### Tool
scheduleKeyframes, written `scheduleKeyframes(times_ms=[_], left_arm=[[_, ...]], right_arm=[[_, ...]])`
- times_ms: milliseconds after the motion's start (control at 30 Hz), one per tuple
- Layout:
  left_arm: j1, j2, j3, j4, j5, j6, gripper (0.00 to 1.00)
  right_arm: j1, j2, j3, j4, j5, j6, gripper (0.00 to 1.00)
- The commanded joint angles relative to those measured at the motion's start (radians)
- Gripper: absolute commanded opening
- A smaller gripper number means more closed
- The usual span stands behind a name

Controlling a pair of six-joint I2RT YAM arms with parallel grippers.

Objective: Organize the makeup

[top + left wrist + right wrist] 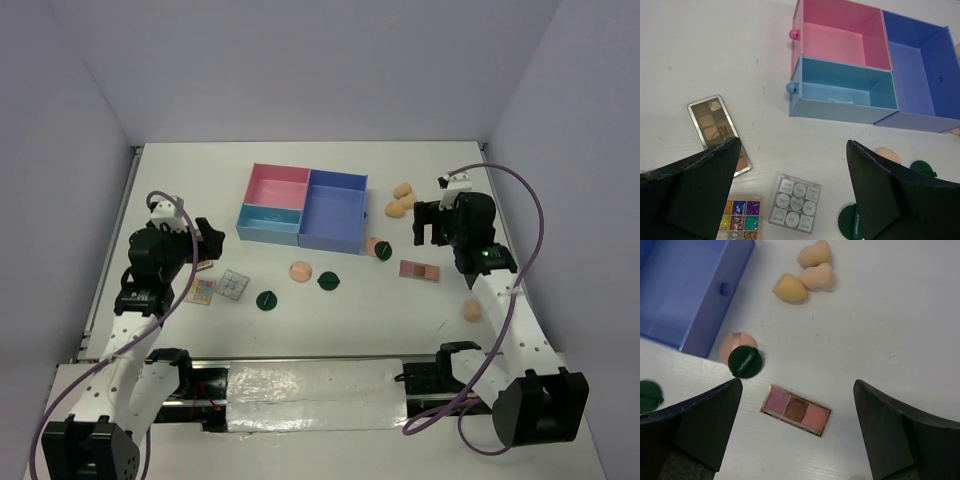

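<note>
My left gripper (208, 240) is open and empty, hovering over three flat palettes: a clear one with round pans (796, 202), a glitter one (739, 220) and a mirrored nude one (719, 131). My right gripper (428, 222) is open and empty above a three-colour palette (796, 410). A dark green puff (745, 361) lies partly on a peach puff (733, 343) beside the tray. Three peach sponges (814, 254) sit further off, and another sponge (472, 310) lies at the right. A second peach puff (300, 271) and two more green ones lie mid-table.
The compartment tray (305, 178) stands at the back centre with pink (840, 35), light blue (840, 82) and purple (912, 60) sections, all empty. White walls close the table at left, right and back.
</note>
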Motion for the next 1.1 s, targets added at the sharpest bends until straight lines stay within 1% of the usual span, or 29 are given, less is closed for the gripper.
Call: scheduleKeyframes(times_ms=[0,33,67,100,133,167,333,400,467,533,567,600,633,667,700,733,767,800,833,867,900,933,1000,1067], left_arm=[[0.003,0.021,0.048,0.032,0.031,0.0,0.99],[0.003,0.024,0.051,0.03,0.032,0.0,0.99],[0.002,0.026,0.053,0.029,0.029,-0.003,0.99],[0.003,0.029,0.056,0.024,0.026,-0.005,0.99],[0.003,0.03,0.056,0.022,0.023,-0.003,0.99],[0.002,0.03,0.057,0.019,0.02,-0.003,0.99],[0.003,0.03,0.059,0.013,0.018,-0.003,0.98],[0.003,0.029,0.06,0.012,0.027,-0.002,0.92],[0.002,0.029,0.062,0.013,0.038,0.0,0.75],[0.003,0.03,0.065,0.013,0.047,0.001,0.63],[0.003,0.032,0.065,0.012,0.05,0.001,0.48],[0.002,0.032,0.067,0.01,0.052,0.001,0.41],[0.003,0.033,0.068,0.009,0.057,0.001,0.35],[0.003,0.033,0.068,0.01,0.06,0.001,0.25],[0.002,0.036,0.068,0.012,0.061,0.001,0.22],[0.003,0.042,0.068,0.012,0.063,0.001,0.2],[0.002,0.044,0.071,0.012,0.066,0.003,0.22],[0.002,0.047,0.071,0.01,0.067,0.003,0.27],[0.002,0.049,0.073,0.009,0.064,0.003,0.41],[0.003,0.049,0.073,0.006,0.063,0.003,0.49],[0.002,0.047,0.073,0.006,0.06,0.001,0.56],[0.002,0.043,0.071,0.007,0.054,0.001,0.67],[0.002,0.038,0.071,0.006,0.049,0.003,0.71],[0.003,0.033,0.07,0.003,0.044,0.003,0.73]], right_arm=[[-0.005,-0.041,0.035,-0.046,-0.12,-0.124,0.99],[-0.005,-0.044,0.03,-0.055,-0.152,-0.173,0.99],[-0.005,-0.038,0.032,-0.084,-0.208,-0.266,1.0],[-0.005,-0.033,0.032,-0.104,-0.25,-0.311,1.0],[-0.005,-0.027,0.038,-0.123,-0.323,-0.395,1.0],[-0.003,-0.021,0.041,-0.152,-0.339,-0.417,1.0],[-0.002,0.023,0.067,-0.166,-0.37,-0.414,1.0],[-0.006,0.065,0.096,-0.202,-0.416,-0.431,1.0],[-0.008,0.101,0.15,-0.245,-0.431,-0.419,1.0],[-0.008,0.149,0.186,-0.21,-0.375,-0.327,0.99],[-0.013,0.164,0.199,-0.204,-0.373,-0.315,0.9],[-0.026,0.18,0.214,-0.196,-0.394,-0.281,0.72],[-0.031,0.213,0.237,-0.157,-0.389,-0.241,0.2],[-0.033,0.232,0.245,-0.135,-0.376,-0.196,0.12],[-0.033,0.258,0.277,-0.124,-0.382,-0.122,0.13],[-0.033,0.331,0.304,-0.138,-0.385,-0.08,0.27],[-0.033,0.376,0.367,-0.15,-0.381,-0.03,0.33],[-0.033,0.423,0.399,-0.172,-0.388,0.012,0.37],[-0.031,0.509,0.43,-0.198,-0.384,0.083,0.41],[-0.031,0.548,0.455,-0.202,-0.373,0.139,0.44],[-0.033,0.58,0.493,-0.209,-0.356,0.174,0.53],[-0.033,0.633,0.507,-0.201,-0.344,0.222,0.57],[-0.031,0.672,0.529,-0.178,-0.332,0.241,0.62],[-0.034,0.73,0.545,-0.143,-0.28,0.27,0.62]])
